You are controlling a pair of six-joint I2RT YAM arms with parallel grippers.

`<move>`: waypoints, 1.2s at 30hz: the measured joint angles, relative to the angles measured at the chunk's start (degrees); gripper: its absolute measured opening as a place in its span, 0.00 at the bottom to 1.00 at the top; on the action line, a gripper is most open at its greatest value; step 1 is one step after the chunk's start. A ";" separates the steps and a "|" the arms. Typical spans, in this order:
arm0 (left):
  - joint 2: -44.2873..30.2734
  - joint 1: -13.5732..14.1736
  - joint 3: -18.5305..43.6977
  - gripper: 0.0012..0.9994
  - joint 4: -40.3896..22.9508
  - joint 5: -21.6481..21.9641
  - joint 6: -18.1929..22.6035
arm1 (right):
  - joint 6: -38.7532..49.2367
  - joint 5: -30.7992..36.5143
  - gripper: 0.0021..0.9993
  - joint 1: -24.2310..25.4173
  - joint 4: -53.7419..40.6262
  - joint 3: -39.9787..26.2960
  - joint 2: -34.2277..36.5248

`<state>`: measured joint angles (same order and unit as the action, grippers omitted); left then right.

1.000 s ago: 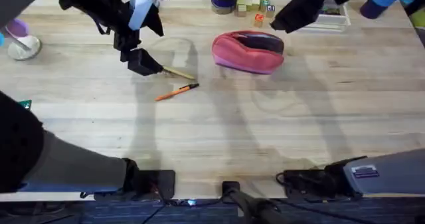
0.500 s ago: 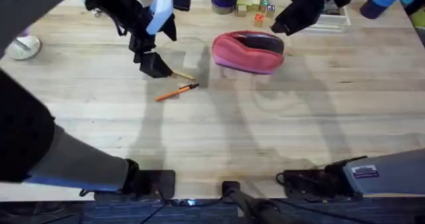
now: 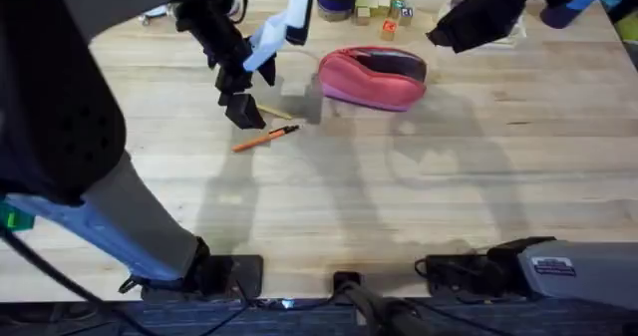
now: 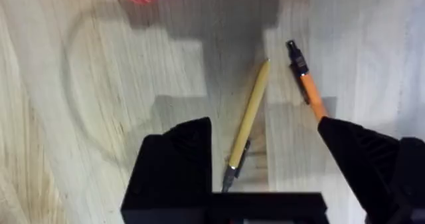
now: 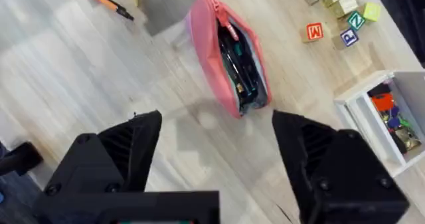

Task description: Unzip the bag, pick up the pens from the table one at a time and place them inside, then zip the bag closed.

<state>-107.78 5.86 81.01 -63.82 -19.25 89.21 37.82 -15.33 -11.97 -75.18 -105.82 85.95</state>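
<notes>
Near to far: you had both pens on the surface (image 3: 419, 206), orange pen (image 3: 265, 139) nearest, tan pen (image 4: 248, 121) just beyond, w/ left gripper (image 4: 265, 161) released, jaws straddling it, prob. for the first pick. Farther, the bag (image 3: 373, 77) lay unzipped for loading; right gripper (image 5: 216, 144) hovered released nearby.

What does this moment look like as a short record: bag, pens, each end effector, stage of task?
bag: pink bag, unzipped, lying on the table
tan pen: on the table, between the open fingers of the left end effector
orange pen: on the table beside the tan pen, apart from it
right end effector: open, empty, raised to the right of the bag
stage: bag open, both pens not yet inside
</notes>
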 joint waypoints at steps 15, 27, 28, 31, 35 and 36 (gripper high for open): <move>-5.96 1.04 1.19 0.84 4.10 7.06 0.31 | 0.00 0.60 1.00 0.00 -0.07 0.00 0.00; -6.28 1.30 1.64 0.37 4.26 7.39 -0.88 | -0.11 0.72 1.00 0.00 -0.09 0.00 0.00; -6.28 1.42 1.64 0.33 4.09 7.54 -0.97 | -0.11 0.72 1.00 0.00 -0.09 0.00 0.00; -6.29 1.77 1.64 0.18 3.58 8.00 -1.31 | -0.13 0.72 1.00 0.00 -0.09 0.00 0.00; -6.30 2.15 1.64 0.11 3.14 8.44 -1.49 | -0.13 0.72 1.00 0.00 -0.21 0.00 0.00; -6.28 2.15 1.66 0.08 3.07 8.41 -1.53 | -0.13 0.72 1.00 0.00 -0.33 0.00 0.00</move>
<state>-114.06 8.01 82.67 -60.75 -10.83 87.68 37.69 -14.61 -11.97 -75.51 -105.82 85.95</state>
